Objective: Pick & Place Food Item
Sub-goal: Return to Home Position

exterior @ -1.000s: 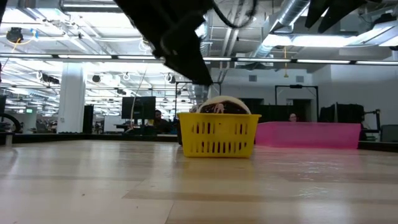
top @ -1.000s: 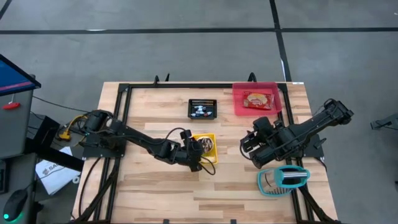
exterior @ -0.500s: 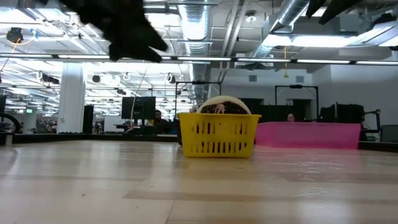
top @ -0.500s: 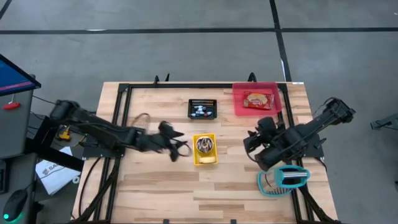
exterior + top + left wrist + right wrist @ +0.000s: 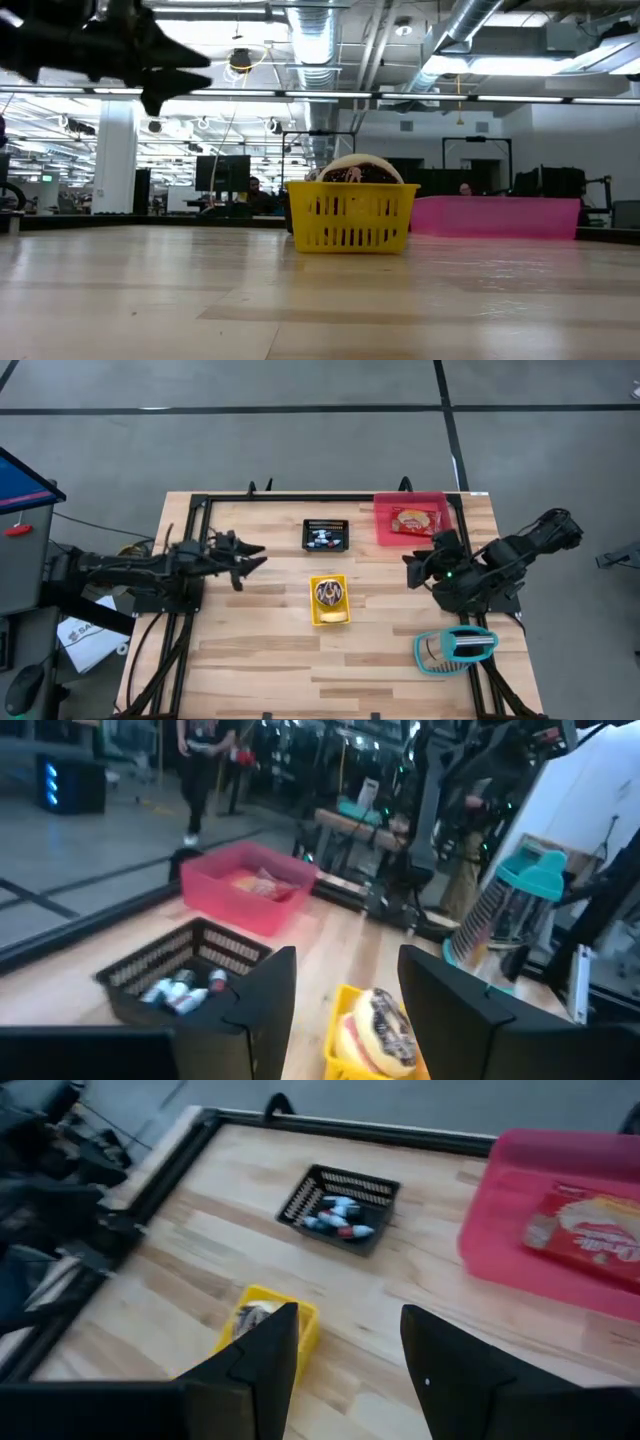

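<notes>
The food item (image 5: 328, 594), a round chocolate-topped pastry, lies in a small yellow basket (image 5: 330, 614) at the table's middle. In the low view the pastry (image 5: 352, 170) rises above the basket's (image 5: 352, 218) rim. My left gripper (image 5: 254, 557) hangs open and level above the table's left part, pointing toward the basket, well clear of it. In its wrist view the left gripper (image 5: 345, 995) has nothing between its fingers. My right gripper (image 5: 412, 568) hangs open at the right, tilted down, also with nothing between its fingers (image 5: 350, 1350).
A black basket (image 5: 326, 535) with small items stands at the far middle. A pink tray (image 5: 384, 532) holding a red packet (image 5: 414, 519) sits at the far right. A teal-lidded container (image 5: 456, 648) lies near the right front. A black frame (image 5: 200, 510) borders the table.
My left gripper has drawn back from above the yellow basket toward the table's left edge, swinging up to level. The pastry stays in the basket. My right gripper has risen a little and shifted toward the far edge.
</notes>
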Robot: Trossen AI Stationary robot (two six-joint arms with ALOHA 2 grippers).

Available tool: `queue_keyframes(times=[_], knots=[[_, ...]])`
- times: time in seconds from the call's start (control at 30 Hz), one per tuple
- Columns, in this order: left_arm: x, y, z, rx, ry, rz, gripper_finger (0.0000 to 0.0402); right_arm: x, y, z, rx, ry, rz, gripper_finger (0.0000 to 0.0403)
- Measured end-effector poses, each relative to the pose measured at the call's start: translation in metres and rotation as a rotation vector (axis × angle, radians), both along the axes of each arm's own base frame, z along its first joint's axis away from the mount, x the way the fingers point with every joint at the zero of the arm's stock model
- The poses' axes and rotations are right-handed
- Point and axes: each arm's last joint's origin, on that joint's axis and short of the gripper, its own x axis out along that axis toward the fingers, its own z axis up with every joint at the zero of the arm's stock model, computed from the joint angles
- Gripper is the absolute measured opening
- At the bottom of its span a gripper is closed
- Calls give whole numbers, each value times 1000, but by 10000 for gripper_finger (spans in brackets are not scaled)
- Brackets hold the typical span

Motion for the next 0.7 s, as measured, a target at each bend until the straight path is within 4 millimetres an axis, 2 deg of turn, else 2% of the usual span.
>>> queue_keyframes(times=[0.17, 0.33, 0.53, 0.7], knots=[[-21, 0, -19, 37, -50, -15, 168, 9, 0, 5, 16, -65, 17, 171], [-30, -6, -37, 42, -76, -78, 167, 27, -1, 4, 6, -98, 15, 171], [-32, -12, -48, 92, 53, -140, 167, 38, -6, -2, -11, -60, -25, 171], [-36, -13, -44, 147, 14, -148, 167, 40, -14, -2, 7, -56, -60, 171]])
